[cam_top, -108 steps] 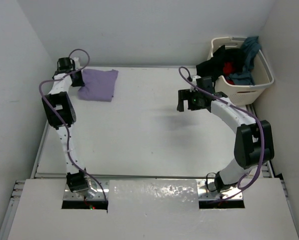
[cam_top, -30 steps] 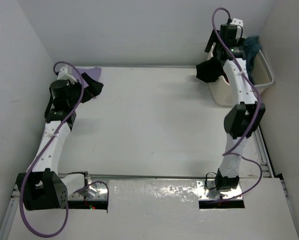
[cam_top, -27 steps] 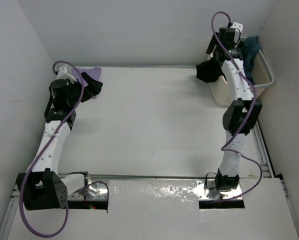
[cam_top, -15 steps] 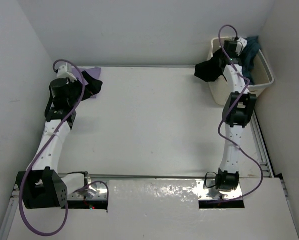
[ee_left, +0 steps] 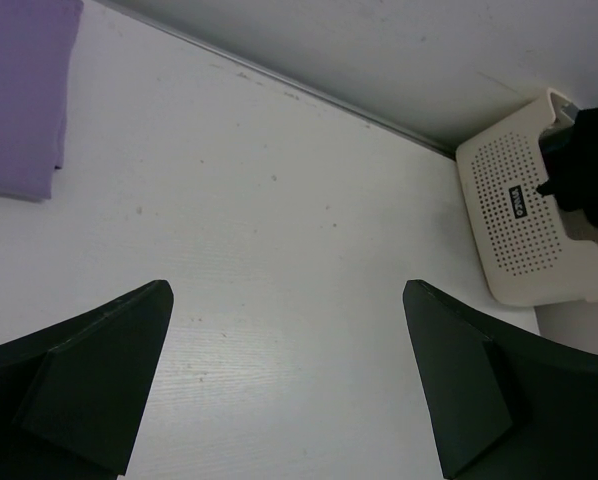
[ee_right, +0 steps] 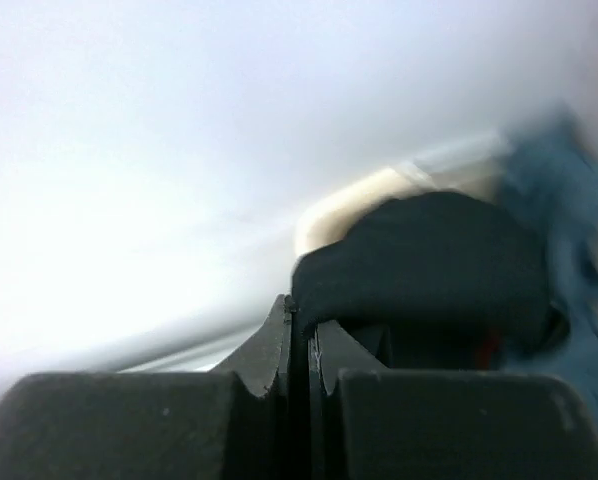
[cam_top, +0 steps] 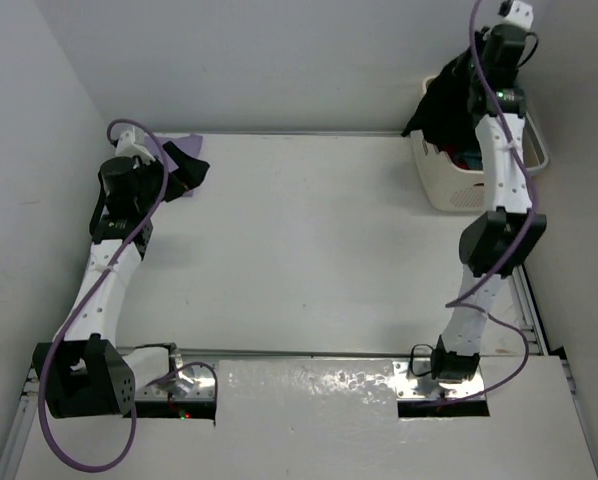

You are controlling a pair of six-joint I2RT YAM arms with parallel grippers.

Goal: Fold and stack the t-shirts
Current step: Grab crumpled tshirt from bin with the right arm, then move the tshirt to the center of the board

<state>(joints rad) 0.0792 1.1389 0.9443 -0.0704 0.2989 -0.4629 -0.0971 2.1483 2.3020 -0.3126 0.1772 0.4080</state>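
Step in hand, as judged: drawing a shirt from the basket (cam_top: pixel 449 185) at the table's (cam_top: pixel 299 240) far right corner. The right gripper (ee_right: pixel 297 310), jaws pressed together, pinches the black t-shirt (cam_top: pixel 441 105) above the basket. The left gripper (ee_left: pixel 286 290) hangs spread near the folded purple t-shirt (ee_left: pixel 19 90). Next: lay the black t-shirt flat mid-table.

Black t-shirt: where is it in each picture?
Top external: black t-shirt hangs upper right, over the cream laundry basket.
Left wrist: shirt at the right edge, overlapping the basket.
Right wrist: shirt in the centre, pinched in the right gripper.
Shared landmark: the basket.
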